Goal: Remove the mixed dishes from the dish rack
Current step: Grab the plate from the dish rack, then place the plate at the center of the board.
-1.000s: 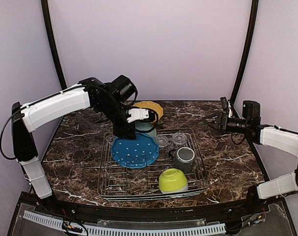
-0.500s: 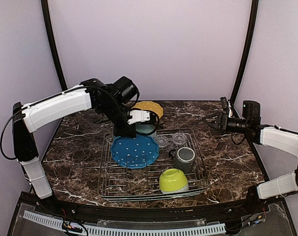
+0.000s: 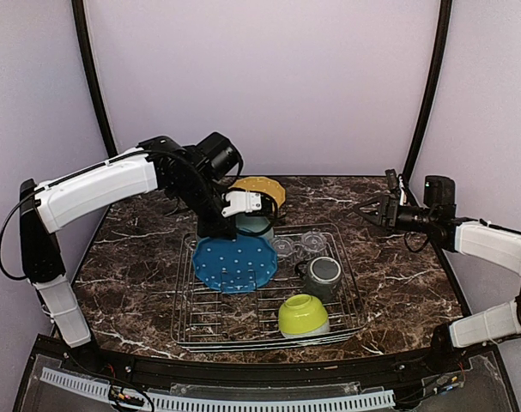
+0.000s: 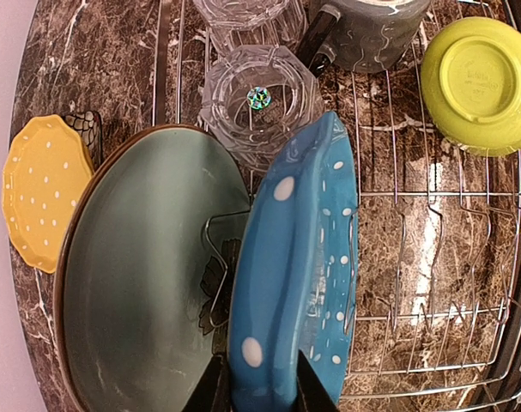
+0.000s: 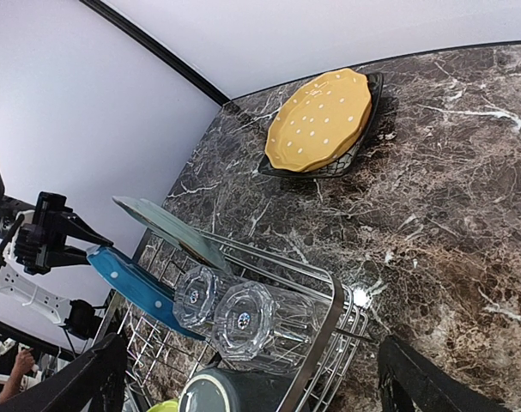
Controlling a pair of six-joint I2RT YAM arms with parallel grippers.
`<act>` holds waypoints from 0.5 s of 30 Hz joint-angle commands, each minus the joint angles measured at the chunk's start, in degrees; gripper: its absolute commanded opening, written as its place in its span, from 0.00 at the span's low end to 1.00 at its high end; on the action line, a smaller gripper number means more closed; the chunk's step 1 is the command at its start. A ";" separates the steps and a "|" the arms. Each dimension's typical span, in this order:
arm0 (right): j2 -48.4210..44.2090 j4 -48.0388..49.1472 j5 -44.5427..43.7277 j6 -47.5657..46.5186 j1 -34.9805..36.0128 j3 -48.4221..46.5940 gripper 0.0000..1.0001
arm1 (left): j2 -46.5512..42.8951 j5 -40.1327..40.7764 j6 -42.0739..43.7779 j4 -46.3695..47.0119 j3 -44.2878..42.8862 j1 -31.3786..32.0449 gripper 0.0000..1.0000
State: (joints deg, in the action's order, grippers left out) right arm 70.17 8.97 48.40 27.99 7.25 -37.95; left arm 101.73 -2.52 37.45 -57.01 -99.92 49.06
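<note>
My left gripper (image 4: pixel 260 390) is shut on the top rim of the dotted blue plate (image 4: pixel 294 275), which stands on edge in the dish rack (image 3: pixel 354 318). The pale teal plate (image 4: pixel 148 275) leans just behind it. Two clear glasses (image 3: pixel 284 247) (image 3: pixel 311 240), a dark grey mug (image 3: pixel 322 275) and an upturned lime-green bowl (image 3: pixel 303 314) also sit in the rack. The yellow plate (image 3: pixel 262 189) rests on the black floral plate (image 5: pixel 367 137) on the table behind the rack. My right gripper (image 3: pixel 367 209) hovers open to the right of the rack, holding nothing.
The brown marble table (image 3: pixel 131 266) has bare stretches left and right of the rack. Black frame posts (image 3: pixel 93 77) rise at the back corners against the lilac wall. The right arm reaches in from the right edge.
My left gripper's jaws have closed onto the blue plate's rim. The arm and the plate have barely shifted. The right arm has not moved.
</note>
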 commanded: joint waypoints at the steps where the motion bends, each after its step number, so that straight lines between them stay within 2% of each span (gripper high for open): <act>1: -0.17 1.34 0.11 -0.01 0.31 0.16 0.99 | -7.02 -0.86 -2.83 -0.91 -1.67 0.37 0.01; 15: -0.03 1.42 0.14 0.02 0.31 -0.10 0.99 | -11.71 -5.06 -4.67 -0.50 -6.11 0.67 0.01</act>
State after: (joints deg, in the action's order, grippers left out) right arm 70.17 8.99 48.40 28.01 7.25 -37.95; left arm 97.38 -1.50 36.27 -58.70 -102.06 49.12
